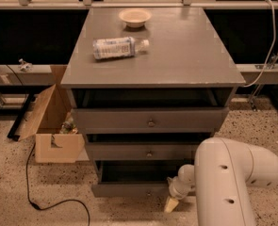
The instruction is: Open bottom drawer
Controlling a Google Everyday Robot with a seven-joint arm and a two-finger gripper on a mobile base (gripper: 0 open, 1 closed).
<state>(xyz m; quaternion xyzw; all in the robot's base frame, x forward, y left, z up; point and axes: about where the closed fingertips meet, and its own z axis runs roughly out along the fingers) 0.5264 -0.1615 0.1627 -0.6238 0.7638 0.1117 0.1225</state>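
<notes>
The grey cabinet (152,65) has three drawers. The bottom drawer (129,189) is the lowest, with a slim grey front, and it stands pulled out, showing a dark gap behind its front panel. Its knob is to the left of my gripper. My gripper (172,201) is at the right end of the bottom drawer's front, low near the floor, with a pale fingertip pointing down. The white arm (228,182) fills the lower right. The middle drawer (148,152) and top drawer (150,120) each show a small round knob and also stand slightly out.
A plastic bottle (117,47) lies on the cabinet top and a small bowl (134,17) stands behind it. An open cardboard box (51,126) sits on the floor at the left. A black cable (44,201) runs across the speckled floor.
</notes>
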